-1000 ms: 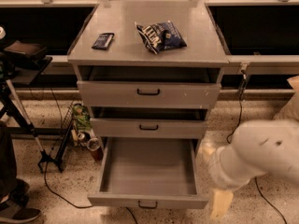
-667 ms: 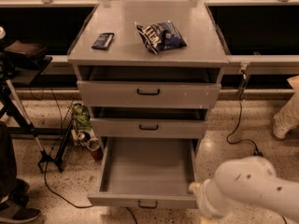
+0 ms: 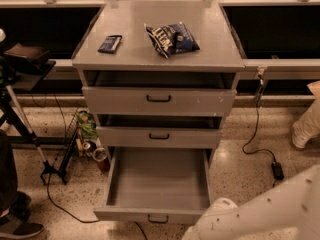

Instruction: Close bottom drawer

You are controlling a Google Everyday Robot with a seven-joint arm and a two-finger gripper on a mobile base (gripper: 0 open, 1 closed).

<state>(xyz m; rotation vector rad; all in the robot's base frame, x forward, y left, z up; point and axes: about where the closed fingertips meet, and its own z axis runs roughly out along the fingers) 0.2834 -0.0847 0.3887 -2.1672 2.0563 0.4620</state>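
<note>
The bottom drawer (image 3: 160, 181) is found at the foot of the grey cabinet, drawn far out toward the camera, so that its wide shallow tray is exposed and nothing is seen inside it. Its low front panel with the small black handle (image 3: 158, 218) is set close to the lower edge of the view, where a push straight back toward the cabinet would be needed. The task is therefore judged not yet done. Directly above, the middle drawer (image 3: 159, 136) is left slightly proud, with a dark gap over it, and the top drawer (image 3: 159, 101) is likewise a little ajar. Neither is called for by the task. On the worktop (image 3: 210, 44) a crumpled blue snack bag (image 3: 171, 38) and a small dark packet (image 3: 110, 43) are laid well apart, clear of any drawer travel. The robot's white arm (image 3: 260, 211) is brought in from the lower right and is bent low just beside the drawer's right front corner, probably so that the front panel can be reached. The tool itself is not shown, being carried below the bottom edge of the view, so it cannot be told whether it is apart or together. A black cable with its power brick (image 3: 277, 170) is trailed on the floor to the right, and some cans and bottles (image 3: 92, 144) are stood against the cabinet's left side.
</note>
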